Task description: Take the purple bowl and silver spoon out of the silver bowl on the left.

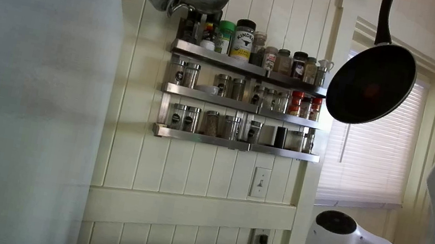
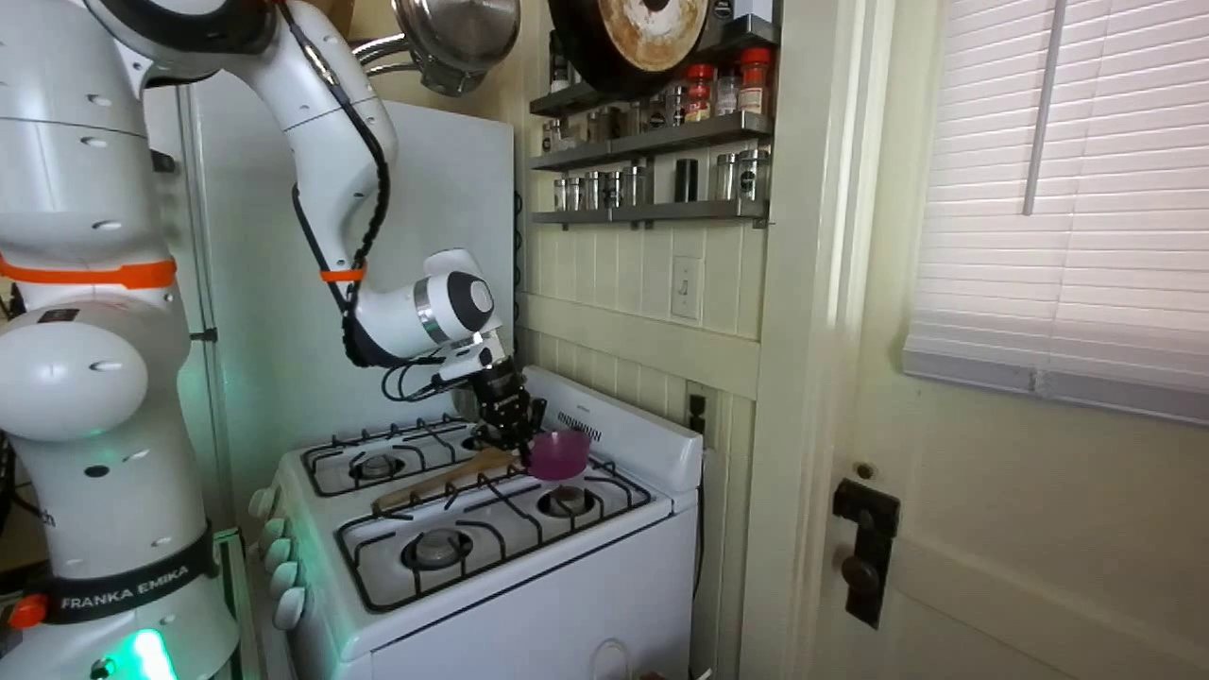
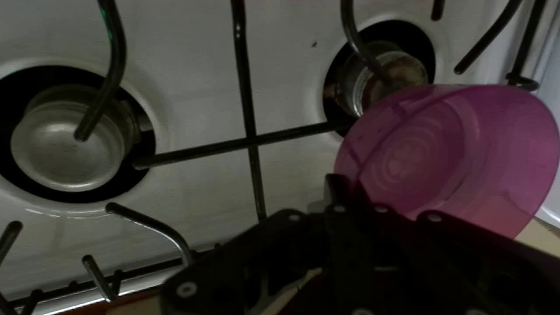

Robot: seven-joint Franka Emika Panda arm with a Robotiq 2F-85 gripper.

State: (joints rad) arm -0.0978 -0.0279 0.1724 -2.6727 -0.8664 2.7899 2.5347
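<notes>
Gripper [image 3: 345,186] clenched on the rim of the purple bowl [image 3: 437,153].
Its fingers [image 3: 334,197] stand almost together, the thin side pinched between them; the bowl is over the stove [image 2: 529,604], near a back burner [image 2: 567,501].

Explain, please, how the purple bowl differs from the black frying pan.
The purple bowl is translucent; the black frying pan looks opaque. The pincer grips the bowl's rim; the pan hangs, handle up. The bowl shows no handle; the pan's is long. Both have round rims.
</notes>
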